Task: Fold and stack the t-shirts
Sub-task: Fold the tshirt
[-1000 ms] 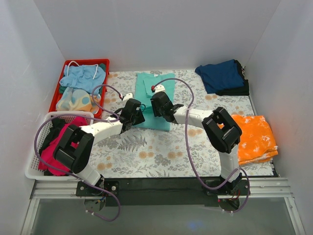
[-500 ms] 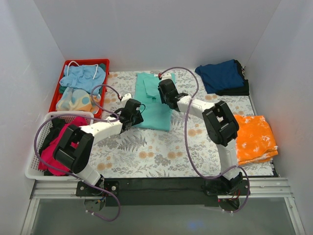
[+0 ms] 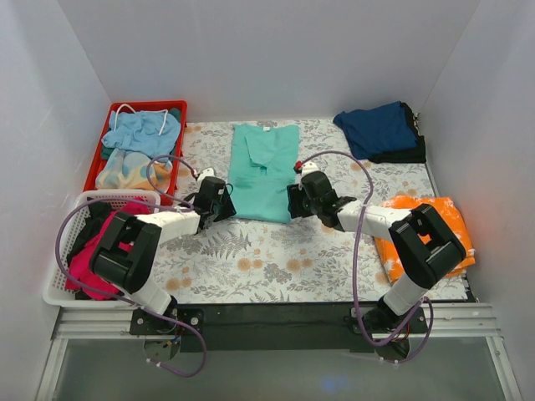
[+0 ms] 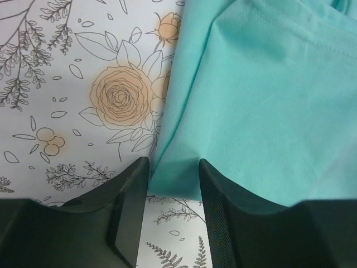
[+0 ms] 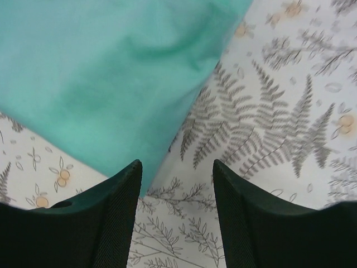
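Crowding the left side of the flowered table [image 3: 251, 267] are a red crate [image 3: 146, 104] of pale blue and mottled cloth and, nearer, a white basket [image 3: 57, 267] holding a magenta shirt [image 3: 88, 255]. At the far right corner a navy shirt [image 3: 376, 127] lies folded on something dark. An orange shirt [image 3: 439, 225] sits at the right edge, its near-left part covered by the right arm [image 3: 368, 219]. The teal shirt [image 3: 263, 171] lies flat in the middle of the table, narrow and folded lengthwise, collar toward the far wall, nothing on top of it.

What else fills the basket under the magenta shirt is hard to make out, and the left arm [image 3: 167, 221] crosses its far corner.

Both arms stretch low and forward, angled inward toward the shirt's near edge. The left gripper [image 4: 173, 184] sits at the near-left corner, its fingers [image 4: 131, 212] apart with the corner of the cloth lying loose between them, not pinched. The right gripper [image 5: 175, 184] sits at the near-right corner, jaws wide; bare table shows in the gap, and so does the shirt's corner, just beside the left finger.
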Available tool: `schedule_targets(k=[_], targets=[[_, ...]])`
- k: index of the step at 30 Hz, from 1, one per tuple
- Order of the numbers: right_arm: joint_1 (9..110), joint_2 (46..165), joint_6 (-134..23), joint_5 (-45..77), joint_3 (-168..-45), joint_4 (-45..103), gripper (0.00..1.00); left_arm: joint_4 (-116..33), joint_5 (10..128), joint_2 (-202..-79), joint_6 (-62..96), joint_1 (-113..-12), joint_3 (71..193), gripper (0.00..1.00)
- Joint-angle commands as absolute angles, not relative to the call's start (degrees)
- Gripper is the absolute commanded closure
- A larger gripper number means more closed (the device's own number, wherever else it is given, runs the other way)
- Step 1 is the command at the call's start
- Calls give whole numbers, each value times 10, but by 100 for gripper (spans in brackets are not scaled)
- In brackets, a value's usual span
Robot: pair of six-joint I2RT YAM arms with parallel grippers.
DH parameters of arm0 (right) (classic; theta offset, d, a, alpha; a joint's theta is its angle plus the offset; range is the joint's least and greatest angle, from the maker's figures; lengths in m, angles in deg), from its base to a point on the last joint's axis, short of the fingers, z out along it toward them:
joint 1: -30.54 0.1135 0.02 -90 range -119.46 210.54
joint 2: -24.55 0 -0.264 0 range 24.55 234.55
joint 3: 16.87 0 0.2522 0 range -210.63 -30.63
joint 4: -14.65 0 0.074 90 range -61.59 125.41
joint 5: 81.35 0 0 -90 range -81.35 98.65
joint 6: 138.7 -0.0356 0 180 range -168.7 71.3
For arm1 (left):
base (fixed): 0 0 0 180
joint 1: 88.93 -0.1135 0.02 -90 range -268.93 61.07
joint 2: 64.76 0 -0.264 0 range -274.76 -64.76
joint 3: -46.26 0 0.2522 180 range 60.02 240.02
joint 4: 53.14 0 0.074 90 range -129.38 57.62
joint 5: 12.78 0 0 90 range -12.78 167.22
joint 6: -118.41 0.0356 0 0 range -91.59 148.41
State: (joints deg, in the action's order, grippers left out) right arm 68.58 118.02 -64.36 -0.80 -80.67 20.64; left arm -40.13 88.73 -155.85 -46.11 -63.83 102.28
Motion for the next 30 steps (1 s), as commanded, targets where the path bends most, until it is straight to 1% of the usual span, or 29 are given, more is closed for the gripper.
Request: schedule_targets(k=[1, 6, 15, 17, 21, 23, 24, 25, 26, 27, 28, 30], targets=[[689, 1177, -675, 64, -751, 105, 40, -465, 823, -1557, -453, -659, 986, 60], [688, 1182, -681, 73, -721, 40, 41, -466, 811, -1563, -474, -663, 955, 60], [689, 1210, -721, 116, -694, 3, 42, -495, 773, -1548, -511, -671, 877, 62], [689, 1215, -729, 122, -692, 1, 43, -498, 768, -1554, -511, -671, 876, 62], [689, 1219, -741, 135, -686, -5, 46, -506, 744, -1557, -508, -671, 877, 65], [689, 1219, -742, 137, -680, -9, 51, -510, 739, -1555, -508, -671, 873, 69], [689, 1218, -743, 138, -679, -9, 56, -509, 735, -1555, -507, -670, 873, 71], [689, 1218, -743, 139, -676, -9, 68, -508, 734, -1555, -507, -671, 870, 79], [689, 1215, -744, 138, -675, -9, 74, -506, 727, -1555, -506, -671, 869, 85], [689, 1212, -747, 138, -671, -9, 83, -505, 722, -1550, -506, -671, 867, 93], [689, 1199, -748, 133, -661, -9, 98, -505, 719, -1545, -507, -671, 863, 100], [689, 1183, -749, 126, -647, -6, 99, -509, 707, -1521, -522, -671, 841, 100]])
